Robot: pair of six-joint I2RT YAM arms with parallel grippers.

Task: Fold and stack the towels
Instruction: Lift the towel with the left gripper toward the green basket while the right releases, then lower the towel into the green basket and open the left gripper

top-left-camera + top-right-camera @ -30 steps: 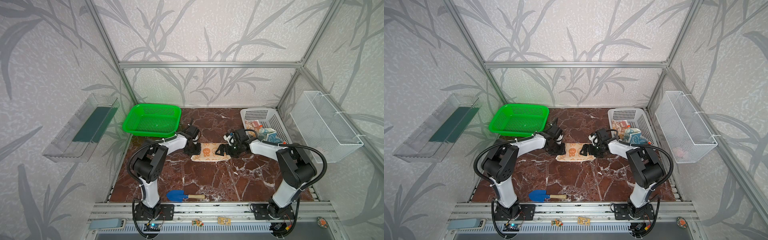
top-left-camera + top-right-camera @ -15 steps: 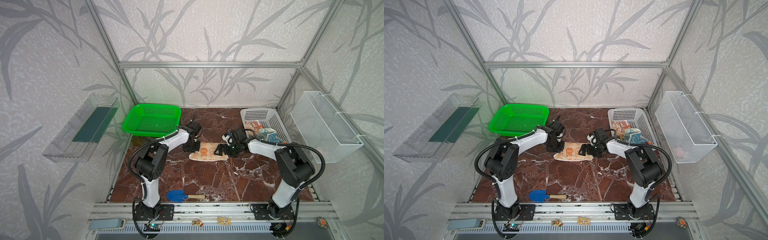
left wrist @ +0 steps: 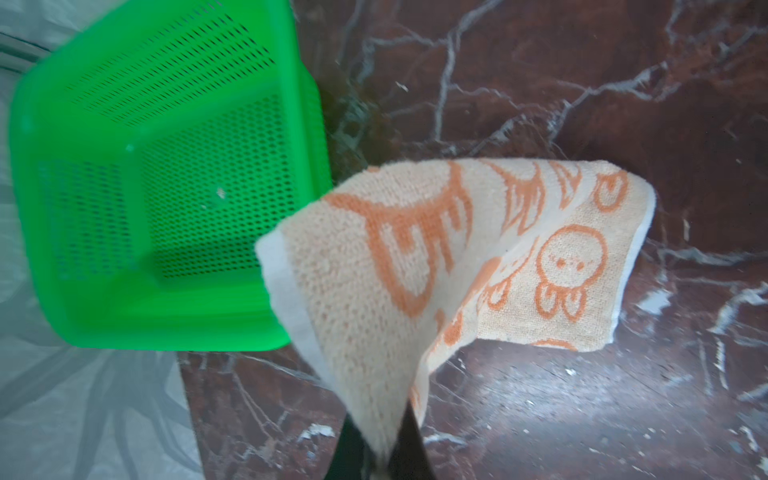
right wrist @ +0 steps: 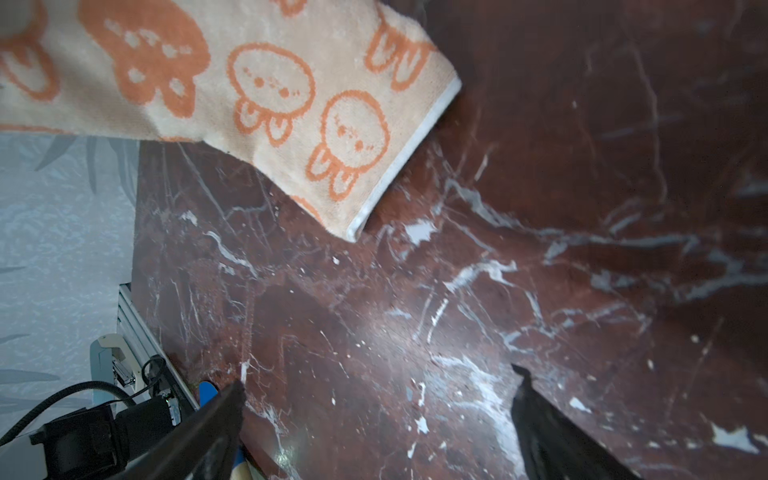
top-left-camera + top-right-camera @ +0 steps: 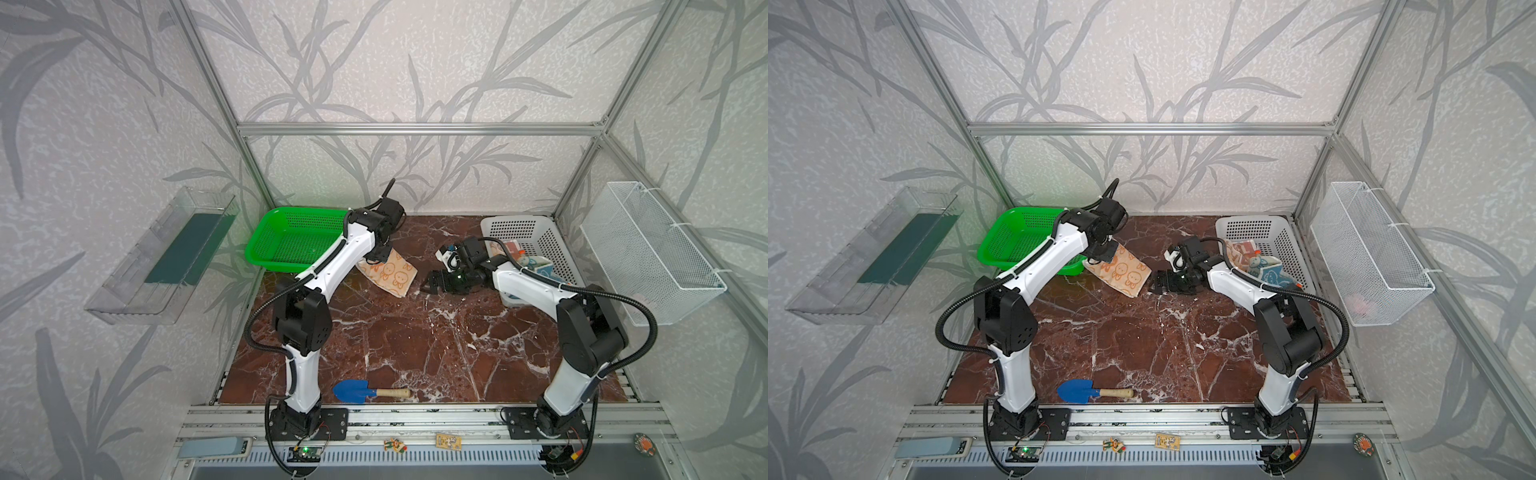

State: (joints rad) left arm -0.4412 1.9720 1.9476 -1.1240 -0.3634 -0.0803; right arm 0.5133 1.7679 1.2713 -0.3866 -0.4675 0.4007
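Observation:
A cream towel with orange bunny faces [image 5: 392, 272] [image 5: 1127, 276] hangs folded and slanted, one end pinched in my left gripper [image 5: 374, 259] [image 3: 380, 453], which is shut on it beside the green basket. Its lower end [image 4: 365, 199] reaches down to the marble. To the right of the towel my right gripper [image 5: 430, 286] [image 4: 376, 386] is low over the table, open and empty, apart from the cloth. A blue-patterned towel [image 5: 1268, 272] and an orange-and-cream patterned one [image 5: 1241, 249] lie crumpled in the white basket [image 5: 1250, 226].
The green basket [image 5: 291, 241] [image 3: 145, 166] stands at the back left, right next to the hanging towel. A blue trowel [image 5: 353, 390] lies near the front edge. A wire basket [image 5: 648, 249] hangs on the right wall, a clear tray [image 5: 166, 257] on the left wall.
My left gripper has shut on the left end of the orange bunny towel and drawn it up and back-left, away from the right gripper. The right gripper has stayed open.

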